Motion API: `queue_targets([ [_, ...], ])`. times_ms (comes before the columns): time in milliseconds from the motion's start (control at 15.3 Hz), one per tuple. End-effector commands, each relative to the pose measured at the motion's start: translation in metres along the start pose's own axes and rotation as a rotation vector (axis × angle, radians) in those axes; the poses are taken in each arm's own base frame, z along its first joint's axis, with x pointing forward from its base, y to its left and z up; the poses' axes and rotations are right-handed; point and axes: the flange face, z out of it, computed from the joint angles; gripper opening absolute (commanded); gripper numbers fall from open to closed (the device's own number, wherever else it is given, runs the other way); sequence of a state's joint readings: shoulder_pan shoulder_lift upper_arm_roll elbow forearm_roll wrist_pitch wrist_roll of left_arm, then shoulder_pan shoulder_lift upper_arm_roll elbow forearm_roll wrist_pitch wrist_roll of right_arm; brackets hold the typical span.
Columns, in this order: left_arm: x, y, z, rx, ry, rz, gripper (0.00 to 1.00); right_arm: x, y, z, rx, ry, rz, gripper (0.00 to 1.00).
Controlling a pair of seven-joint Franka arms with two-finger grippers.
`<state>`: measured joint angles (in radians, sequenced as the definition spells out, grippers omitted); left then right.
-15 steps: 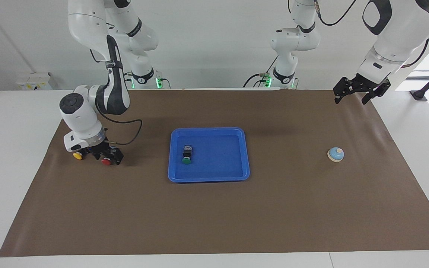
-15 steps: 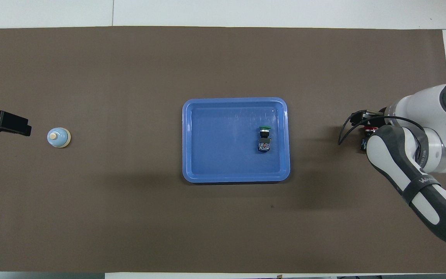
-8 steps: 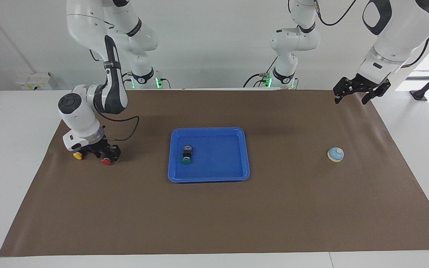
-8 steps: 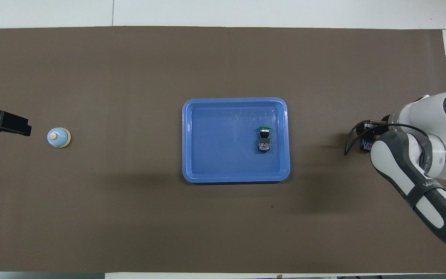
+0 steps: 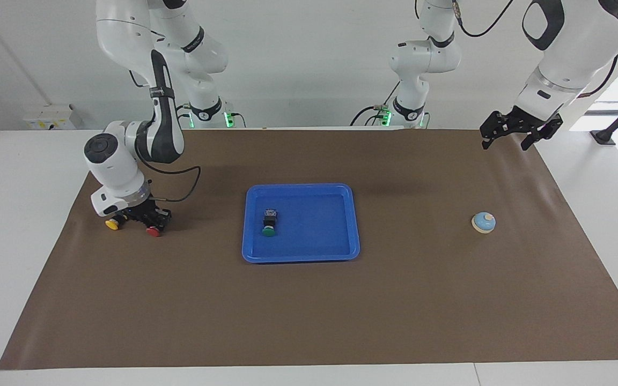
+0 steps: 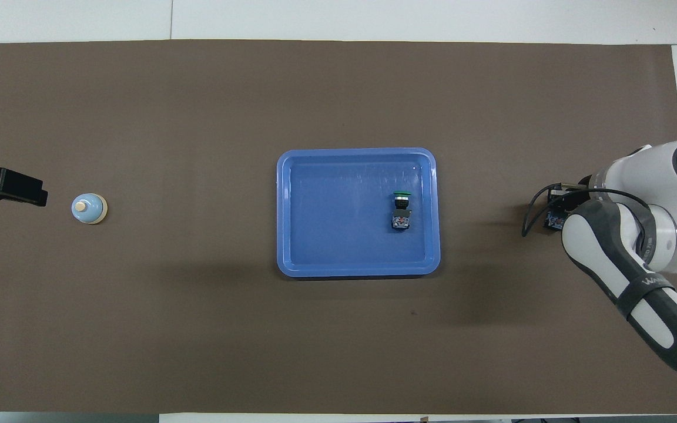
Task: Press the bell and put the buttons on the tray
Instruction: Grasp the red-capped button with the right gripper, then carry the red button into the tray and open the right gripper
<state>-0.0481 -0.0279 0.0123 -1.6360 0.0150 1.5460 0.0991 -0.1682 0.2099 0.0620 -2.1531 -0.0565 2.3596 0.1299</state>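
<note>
Picking up the second button looks to be the step in hand: the right pincer (image 5: 145,219) is down on the brown mat (image 5: 309,300) at the right arm's end of the table, its fingers closed, seemingly about the black body of the red button (image 5: 153,231), whose cap shows just below it; the grip itself is masked by the wrist. The yellow button (image 5: 111,224) lies just beside, on the mat, untaken. The green button (image 5: 269,231) already lies on its side in the blue tray (image 5: 301,256) at mid-table. The bell (image 5: 484,222) stands alone toward the left arm's end. The left pincer (image 5: 513,135) waits raised over the mat's edge near its base, fingers apart. Next move, by my reckoning: a straight lift, carry over the tray, lower and release clear of the green button; the close yellow neighbour could get nudged.
</note>
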Motion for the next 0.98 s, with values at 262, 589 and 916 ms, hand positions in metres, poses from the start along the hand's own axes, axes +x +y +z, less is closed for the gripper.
queue_targets([
  [262, -0.001, 0.000, -0.003, -0.004, 0.012, -0.012, 1.00, 0.030, -0.106, -0.110, -0.025, -0.093, 0.092, 0.00],
  [589, -0.001, 0.000, -0.003, -0.004, 0.012, -0.012, 1.00, -0.023, -0.269, -0.125, 0.016, -0.107, 0.125, 0.00],
  [916, -0.001, 0.000, -0.003, -0.004, 0.012, -0.012, 1.00, -0.071, -0.391, -0.092, -0.026, -0.079, 0.007, 0.00],
])
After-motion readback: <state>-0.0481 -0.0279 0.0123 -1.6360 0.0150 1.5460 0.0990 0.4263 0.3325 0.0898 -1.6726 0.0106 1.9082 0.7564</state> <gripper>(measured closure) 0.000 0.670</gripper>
